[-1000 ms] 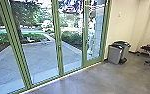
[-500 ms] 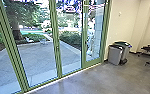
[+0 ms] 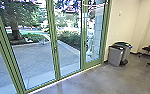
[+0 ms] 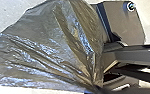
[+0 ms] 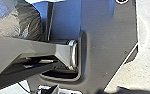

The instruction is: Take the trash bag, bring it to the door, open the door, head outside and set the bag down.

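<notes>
the left gripper (image 4: pixel 92 88) is closed on the gathered neck of the translucent grey-brown plastic trash bag (image 4: pixel 48 45); the film bunches into tight creases at the jaws and fans out wide from them, above a pale floor. a crumpled, bulging part of the bag shows in the right wrist view too. how far apart the right jaws stand, and whether they have hold of anything, i cannot tell.

ahead of both pairs of jaws and well apart from them is a green-framed glass door (image 3: pixel 92 64) in a glazed wall, with a paved yard (image 3: pixel 33 58) and a thick tree trunk (image 3: pixel 16 33) beyond the glass. also ahead of the jaws, to the right of that door, a grey bin (image 3: pixel 114 57) stands just beside a green-topped bin (image 3: pixel 126 51), with a dark office chair (image 3: pixel 148 48) farther right.
</notes>
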